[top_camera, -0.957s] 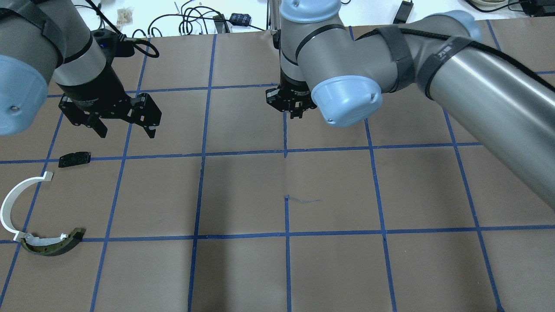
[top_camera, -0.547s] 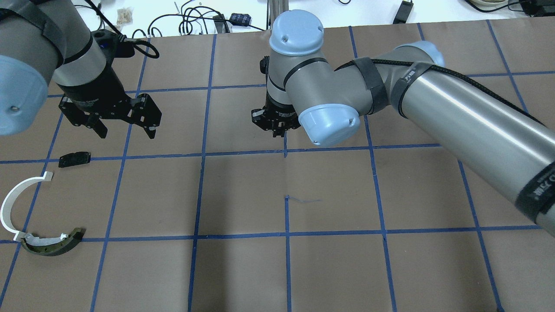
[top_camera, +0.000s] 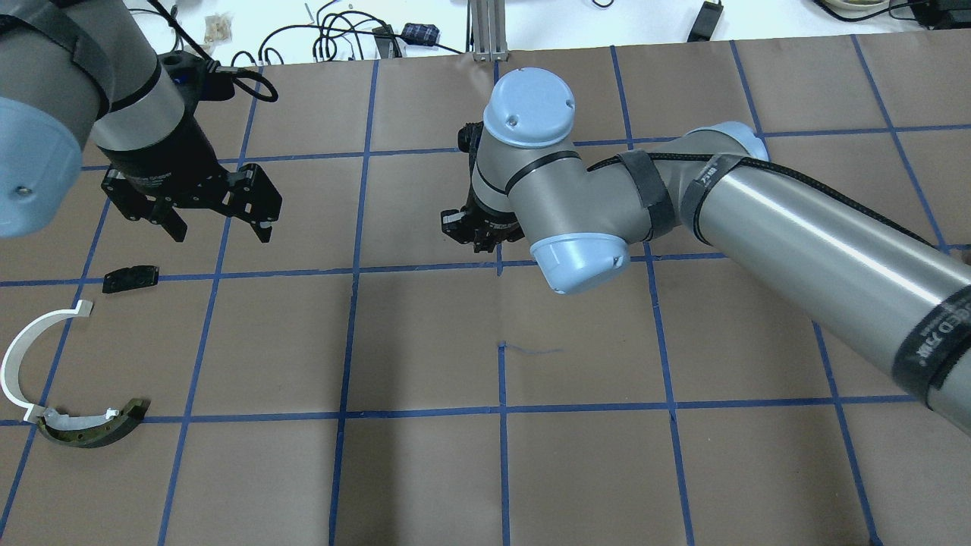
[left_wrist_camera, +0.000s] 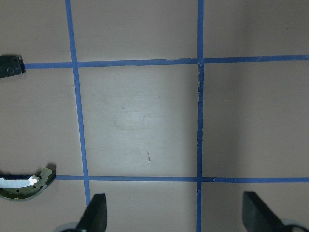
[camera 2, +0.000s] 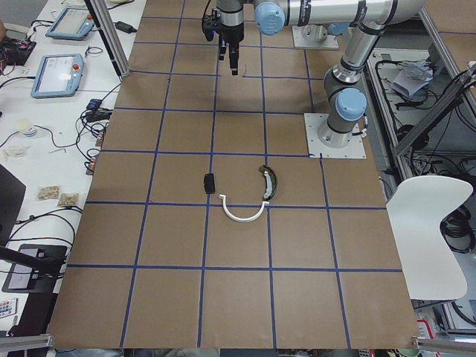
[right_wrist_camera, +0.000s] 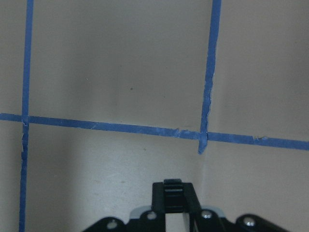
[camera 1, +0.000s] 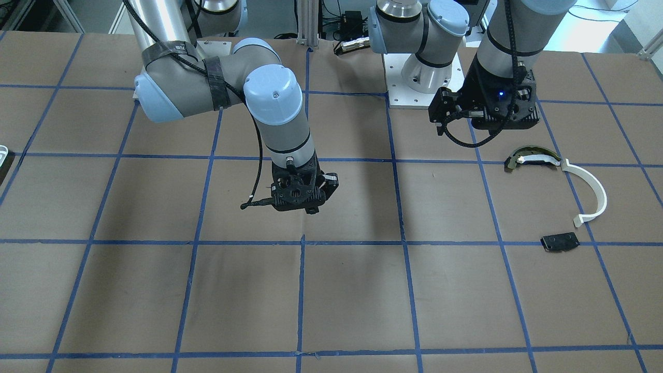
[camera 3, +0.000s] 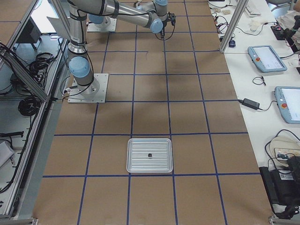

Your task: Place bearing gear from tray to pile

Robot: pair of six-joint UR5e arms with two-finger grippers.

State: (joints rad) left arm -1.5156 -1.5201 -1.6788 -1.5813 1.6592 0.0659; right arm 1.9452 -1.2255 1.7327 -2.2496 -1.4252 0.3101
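Observation:
My right gripper (top_camera: pixel 479 241) hangs above the table's middle. It is shut on a small dark toothed piece, the bearing gear (right_wrist_camera: pixel 174 184), which peeks out between its fingertips. The pile lies at the robot's left: a white half-ring (top_camera: pixel 23 356), a curved black-and-gold piece (top_camera: pixel 95 428) and a small black plate (top_camera: pixel 130 277). My left gripper (top_camera: pixel 221 231) hovers open just beyond the plate with nothing between its fingers (left_wrist_camera: pixel 96 212). The tray (camera 3: pixel 130 154) sits far off on the robot's right with one small dark item (camera 3: pixel 149 155) in it.
Blue tape lines grid the brown table cover. Cables and small devices (top_camera: pixel 341 34) lie beyond the far edge. Tablets (camera 3: pixel 267 58) rest on a side bench. The arms' white base plate (camera 1: pixel 422 85) stands at the robot's side of the table.
My right arm has come down, carrying its shut gripper along. The left arm and the pile have not moved.

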